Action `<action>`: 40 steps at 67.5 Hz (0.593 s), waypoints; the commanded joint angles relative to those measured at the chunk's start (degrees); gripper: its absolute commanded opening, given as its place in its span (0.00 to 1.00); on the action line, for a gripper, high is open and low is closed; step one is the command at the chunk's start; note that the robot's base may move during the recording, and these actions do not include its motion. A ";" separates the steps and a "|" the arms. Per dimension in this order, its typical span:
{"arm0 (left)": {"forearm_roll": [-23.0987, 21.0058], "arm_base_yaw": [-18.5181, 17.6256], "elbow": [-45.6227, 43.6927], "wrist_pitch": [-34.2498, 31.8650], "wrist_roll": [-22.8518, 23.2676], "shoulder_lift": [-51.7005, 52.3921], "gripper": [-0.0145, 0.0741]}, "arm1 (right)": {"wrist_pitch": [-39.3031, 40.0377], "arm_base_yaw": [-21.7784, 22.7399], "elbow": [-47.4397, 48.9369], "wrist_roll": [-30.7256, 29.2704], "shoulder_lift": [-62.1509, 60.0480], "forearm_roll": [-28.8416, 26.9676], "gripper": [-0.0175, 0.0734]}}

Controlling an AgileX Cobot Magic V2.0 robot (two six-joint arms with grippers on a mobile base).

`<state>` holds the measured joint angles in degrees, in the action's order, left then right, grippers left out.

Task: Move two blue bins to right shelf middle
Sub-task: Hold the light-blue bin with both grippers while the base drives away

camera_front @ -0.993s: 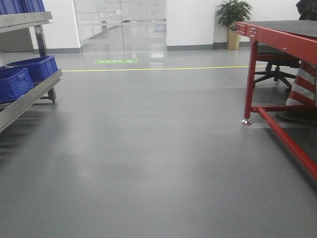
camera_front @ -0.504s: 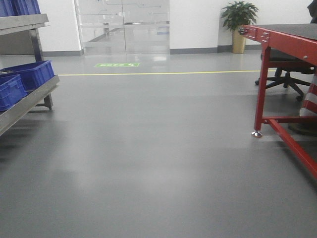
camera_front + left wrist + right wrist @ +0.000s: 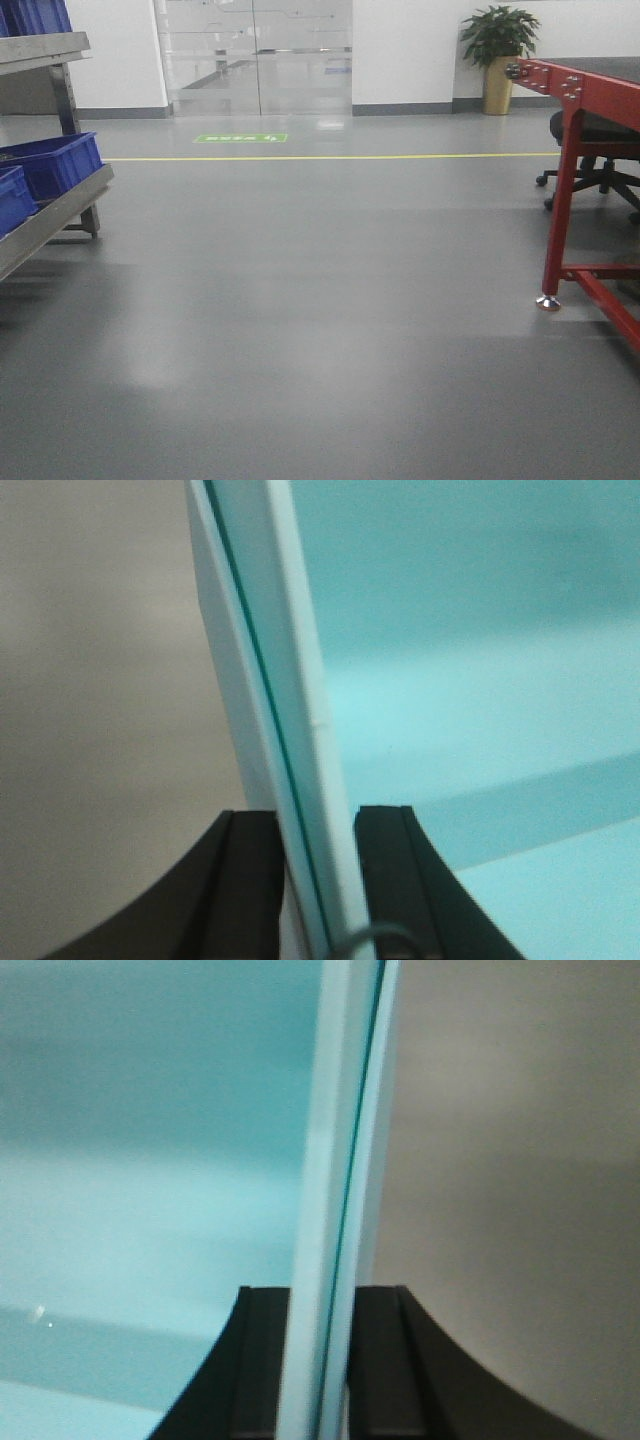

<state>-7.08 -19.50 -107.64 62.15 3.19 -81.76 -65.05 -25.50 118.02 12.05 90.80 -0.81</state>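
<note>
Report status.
Left hand, right hand each shut on bin wall. Floor ahead bare. Red table right, shelf with blue bins left.

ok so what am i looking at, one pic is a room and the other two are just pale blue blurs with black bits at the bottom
It is a wheeled robot with two arms. The room picture comes from its front camera: a metal shelf with blue bins on the left, a red table and a potted plant on the right. The other two come from cameras on its wrists. The black bits are fingers: the left gripper and the right gripper are each shut on a thin pale blue bin wall, so close that it blurs.
</note>
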 commanded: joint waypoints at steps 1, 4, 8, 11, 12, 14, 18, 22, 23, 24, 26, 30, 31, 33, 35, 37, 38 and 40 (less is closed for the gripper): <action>-3.31 -0.63 -0.98 -3.77 -1.36 0.82 0.04 | 5.53 -0.26 0.79 -1.19 -0.77 -0.82 0.01; -3.31 -0.63 -0.98 -3.77 -1.36 0.82 0.04 | 5.53 -0.26 0.79 -1.19 -0.77 -0.82 0.01; -3.31 -0.63 -0.98 -3.77 -1.36 0.82 0.04 | 5.53 -0.26 0.79 -1.19 -0.77 -0.82 0.01; -3.31 -0.63 -0.98 -3.77 -1.36 0.82 0.04 | 5.53 -0.26 0.79 -1.19 -0.77 -0.82 0.01; -3.31 -0.63 -0.98 -3.77 -1.36 0.82 0.04 | 5.53 -0.26 0.79 -1.19 -0.77 -0.82 0.01; -3.31 -0.63 -0.98 -3.77 -1.36 0.82 0.04 | 5.53 -0.26 0.79 -1.19 -0.77 -0.82 0.01; -3.31 -0.63 -0.98 -3.77 -1.36 0.82 0.04 | 5.53 -0.26 0.79 -1.19 -0.77 -0.82 0.01; -3.31 -0.63 -0.98 -3.77 -1.36 0.82 0.04 | 5.53 -0.26 0.79 -1.19 -0.77 -0.82 0.01; -3.31 -0.63 -0.98 -3.77 -1.36 0.82 0.04 | 5.53 -0.26 0.79 -1.19 -0.77 -0.82 0.01; -3.31 -0.63 -0.98 -3.77 -1.36 0.82 0.04 | 5.53 -0.26 0.79 -1.19 -0.77 -0.82 0.01; -3.31 -0.63 -0.98 -3.77 -1.36 0.82 0.04 | 5.53 -0.26 0.79 -1.19 -0.77 -0.82 0.01; -3.31 -0.63 -0.98 -3.77 -1.36 0.82 0.04 | 5.53 -0.26 0.79 -1.19 -0.77 -0.82 0.01; -3.31 -0.63 -0.98 -3.77 -1.36 0.82 0.04 | 5.53 -0.26 0.79 -1.19 -0.77 -0.82 0.01; -3.31 -0.63 -0.98 -3.77 -1.36 0.82 0.04 | 5.53 -0.26 0.79 -1.19 -0.77 -0.82 0.01; -3.31 -0.63 -0.98 -3.77 -1.36 0.82 0.04 | 5.53 -0.26 0.79 -1.19 -0.77 -0.82 0.01; -3.31 -0.63 -0.98 -3.77 -1.36 0.82 0.04 | 5.53 -0.26 0.79 -1.19 -0.77 -0.82 0.01; -3.31 -0.63 -0.98 -3.77 -1.36 0.82 0.04 | 5.53 -0.26 0.79 -1.19 -0.77 -0.82 0.01; -3.31 -0.63 -0.98 -3.77 -1.36 0.82 0.04 | 5.53 -0.26 0.79 -1.19 -0.77 -0.82 0.01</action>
<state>-7.08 -19.50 -107.64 62.15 3.19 -81.76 -65.05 -25.50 118.02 12.05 90.80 -0.81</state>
